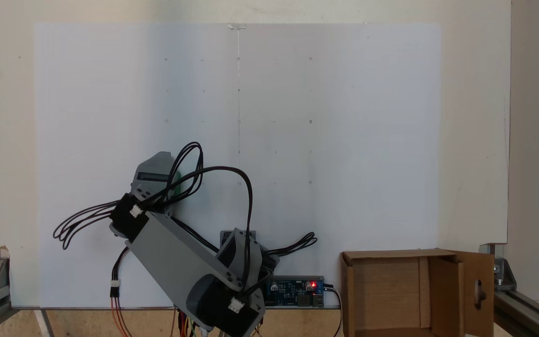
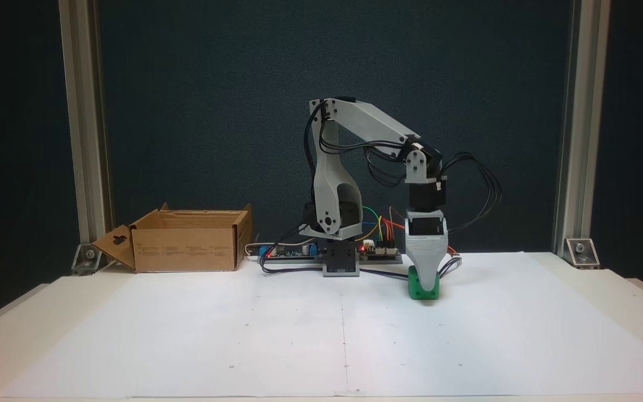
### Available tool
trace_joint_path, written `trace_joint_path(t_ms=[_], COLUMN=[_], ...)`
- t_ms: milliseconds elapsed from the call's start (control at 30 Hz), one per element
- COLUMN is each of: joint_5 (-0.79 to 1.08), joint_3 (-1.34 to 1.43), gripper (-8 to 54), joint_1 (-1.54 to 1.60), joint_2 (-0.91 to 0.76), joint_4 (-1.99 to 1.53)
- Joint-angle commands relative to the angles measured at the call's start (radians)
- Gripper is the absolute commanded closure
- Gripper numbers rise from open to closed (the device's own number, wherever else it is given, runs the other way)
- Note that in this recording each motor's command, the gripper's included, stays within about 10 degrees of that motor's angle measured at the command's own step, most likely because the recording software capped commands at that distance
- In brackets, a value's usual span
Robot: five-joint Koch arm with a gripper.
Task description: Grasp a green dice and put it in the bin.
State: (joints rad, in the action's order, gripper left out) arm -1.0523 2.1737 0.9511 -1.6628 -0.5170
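The green dice (image 2: 416, 288) rests on the white sheet, just right of the arm's base in this fixed view. My grey gripper (image 2: 427, 283) points straight down onto it, one finger (image 2: 427, 273) crossing the dice's front face and the other hidden behind. From above, the gripper (image 1: 161, 180) covers most of the dice (image 1: 177, 185), leaving a green sliver at its right side. How tightly the jaws stand on the dice cannot be made out. The bin (image 2: 187, 245), an open brown cardboard box, stands far to the left, and at the lower right (image 1: 391, 255) from above.
The arm's base and circuit boards (image 2: 380, 252) with coloured wires sit at the back edge of the sheet. Black cables (image 1: 82, 220) loop out from the wrist. Aluminium posts (image 2: 84, 123) flank the table. White paper (image 2: 321, 335) spreads in front.
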Motion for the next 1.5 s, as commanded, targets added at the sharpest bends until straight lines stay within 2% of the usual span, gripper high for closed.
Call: trace_joint_path(t_ms=[0, 300, 533, 800, 1033, 1233, 1333, 1467], joint_5=[-0.063, -0.063, -0.06, -0.057, -0.057, -0.058, -0.058, -0.057], joint_3=[-0.018, -0.021, -0.021, -0.021, -0.021, -0.021, -0.032, -0.196], gripper=[4.1, 4.3, 7.6, 16.5, 33.6, 33.6, 33.6, 33.6], joint_1=[0.002, -0.005, -0.023, -0.032, -0.063, -0.071, -0.072, -0.091], joint_2=[0.003, 0.038, 0.054, 0.054, 0.054, 0.035, -0.091, -0.225], joint_4=[0.012, 0.012, 0.009, -0.008, -0.025, -0.025, -0.069, -0.302])
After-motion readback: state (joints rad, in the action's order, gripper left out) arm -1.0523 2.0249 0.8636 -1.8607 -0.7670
